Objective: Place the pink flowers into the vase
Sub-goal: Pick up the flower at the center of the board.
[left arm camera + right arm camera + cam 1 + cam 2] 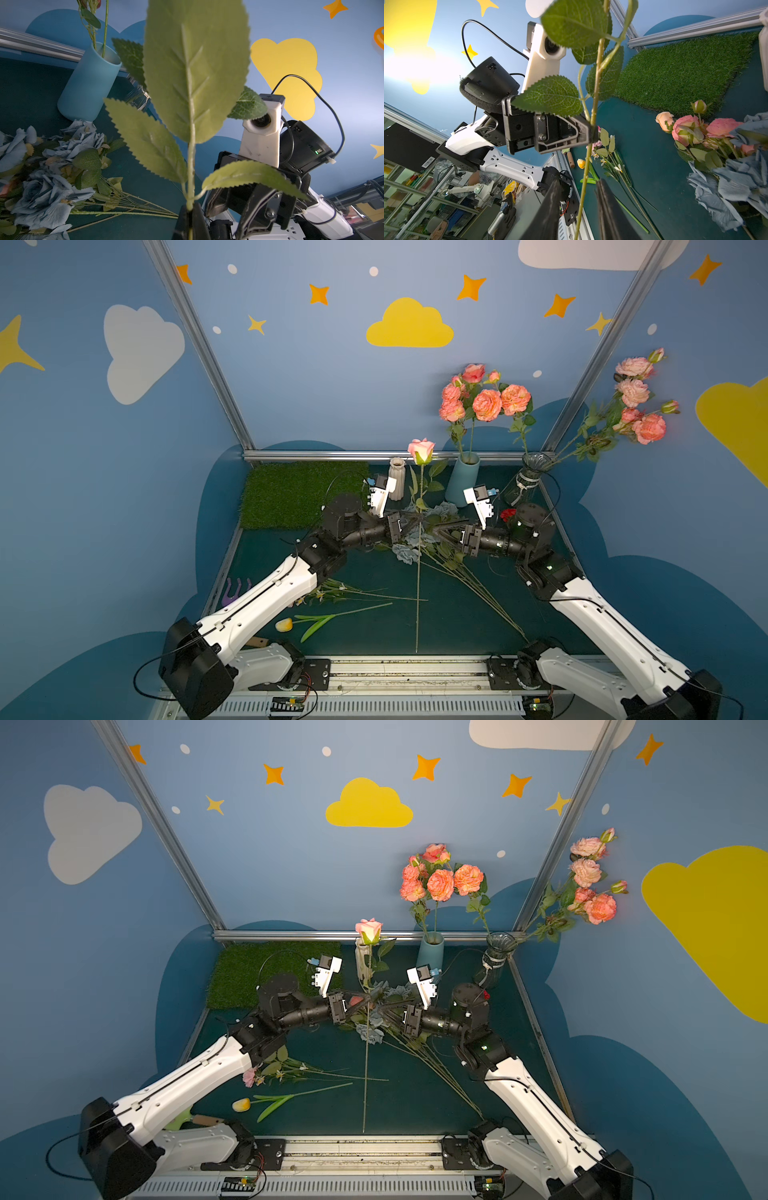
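A pink rose (421,450) on a long green stem (418,572) stands upright in mid-table. My left gripper (417,522) is shut on that stem (192,149) just below its leaves. From the other side my right gripper (578,185) is open, and the stem (593,108) is just beyond its fingertips. A beige ribbed vase (397,479) stands just behind the rose. A blue vase (462,481) and a glass vase (525,483) each hold pink flowers (484,400) (636,402). More pink roses (689,128) lie on the table.
Grey-blue roses (407,551) lie under both grippers, their stems running toward the front right. A yellow tulip (284,625) and small white flowers (328,593) lie front left. A grass mat (299,493) covers the back left corner. A red carnation (508,514) sits by the glass vase.
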`<state>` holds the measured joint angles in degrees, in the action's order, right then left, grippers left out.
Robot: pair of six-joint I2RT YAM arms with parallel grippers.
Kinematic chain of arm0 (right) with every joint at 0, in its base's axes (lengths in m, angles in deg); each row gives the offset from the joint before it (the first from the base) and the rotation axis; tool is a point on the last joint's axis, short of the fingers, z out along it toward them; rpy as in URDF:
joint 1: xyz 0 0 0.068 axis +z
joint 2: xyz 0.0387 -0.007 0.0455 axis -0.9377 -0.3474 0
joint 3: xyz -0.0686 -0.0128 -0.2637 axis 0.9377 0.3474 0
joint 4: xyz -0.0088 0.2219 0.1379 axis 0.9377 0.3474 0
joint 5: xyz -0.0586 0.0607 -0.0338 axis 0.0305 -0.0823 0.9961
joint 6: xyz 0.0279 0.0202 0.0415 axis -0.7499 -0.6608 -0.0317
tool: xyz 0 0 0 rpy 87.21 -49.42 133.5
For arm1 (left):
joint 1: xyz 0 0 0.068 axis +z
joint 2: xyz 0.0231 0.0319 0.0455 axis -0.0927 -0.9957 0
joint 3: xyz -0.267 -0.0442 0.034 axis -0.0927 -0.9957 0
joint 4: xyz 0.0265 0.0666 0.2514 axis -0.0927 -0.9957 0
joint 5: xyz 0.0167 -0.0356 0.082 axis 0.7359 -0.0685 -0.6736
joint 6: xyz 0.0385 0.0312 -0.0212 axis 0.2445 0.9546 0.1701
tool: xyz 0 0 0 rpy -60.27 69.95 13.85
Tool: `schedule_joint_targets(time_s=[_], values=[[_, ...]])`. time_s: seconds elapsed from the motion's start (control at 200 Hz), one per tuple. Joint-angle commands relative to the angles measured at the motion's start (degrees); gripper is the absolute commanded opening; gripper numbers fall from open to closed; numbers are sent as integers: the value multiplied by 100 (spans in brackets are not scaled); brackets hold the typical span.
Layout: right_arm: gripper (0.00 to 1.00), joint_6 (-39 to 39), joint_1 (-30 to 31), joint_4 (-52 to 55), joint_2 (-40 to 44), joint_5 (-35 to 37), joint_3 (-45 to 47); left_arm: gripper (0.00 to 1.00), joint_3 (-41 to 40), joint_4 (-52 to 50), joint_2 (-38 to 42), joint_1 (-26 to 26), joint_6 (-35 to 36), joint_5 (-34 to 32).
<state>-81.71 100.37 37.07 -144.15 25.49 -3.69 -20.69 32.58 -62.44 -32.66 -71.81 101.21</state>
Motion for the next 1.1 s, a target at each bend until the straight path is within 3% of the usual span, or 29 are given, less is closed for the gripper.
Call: schedule_joint_targets(time_s=[0.0, 0.385, 0.891, 1.091], values=[[31, -113, 75, -118, -146, -118, -10, 2, 57, 302, 63, -44, -113, 144], [31, -216, 156, -293, -400, -189, -64, 2, 73, 518, -47, -46, -309, 422], [30, 309, 156, -5, 160, 22, 48, 2, 54, 90, 121, -15, -35, 246], [30, 204, 184, -122, -60, -137, -39, 2, 38, 316, -1, -15, -50, 287]])
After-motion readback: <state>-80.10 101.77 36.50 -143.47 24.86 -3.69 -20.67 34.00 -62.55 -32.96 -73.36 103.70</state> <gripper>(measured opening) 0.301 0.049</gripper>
